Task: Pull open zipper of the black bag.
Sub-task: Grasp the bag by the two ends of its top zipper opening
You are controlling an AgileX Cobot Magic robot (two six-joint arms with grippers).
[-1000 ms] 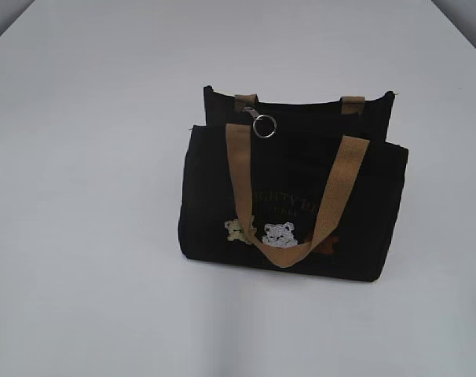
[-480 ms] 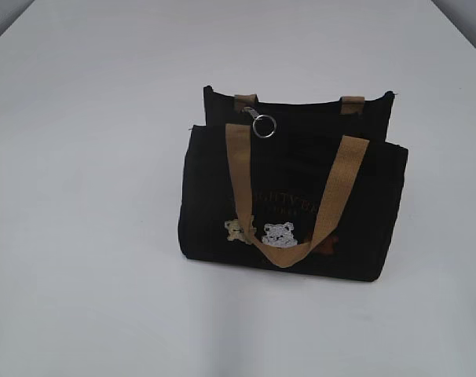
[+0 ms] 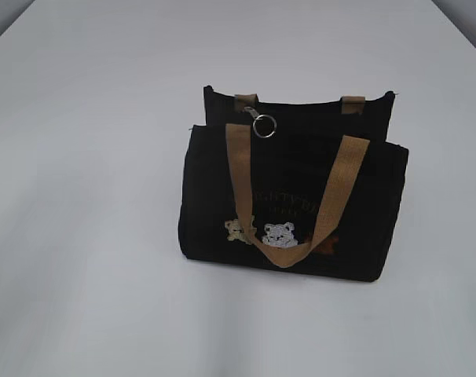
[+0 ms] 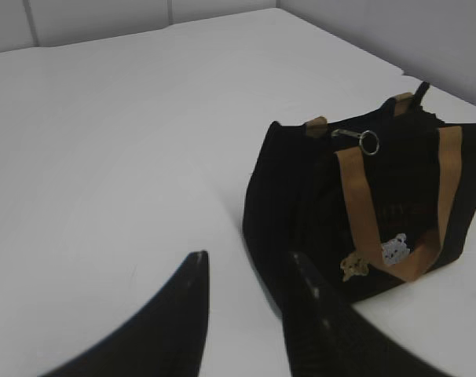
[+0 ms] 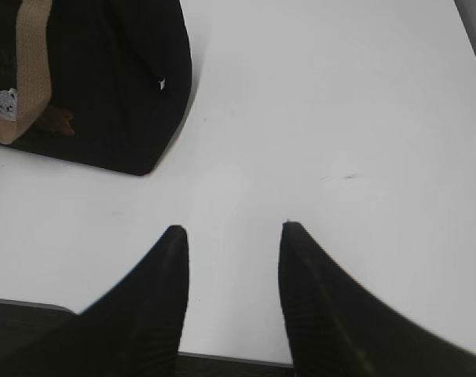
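The black bag (image 3: 293, 200) stands mid-frame on the white surface (image 3: 89, 236), ring pull (image 3: 264, 126) up top, easy to grab. Left claw (image 4: 242, 271) and right claw (image 5: 230, 236) are spread, empty.

Black bag (image 3: 297, 196) on white table (image 3: 89, 236)
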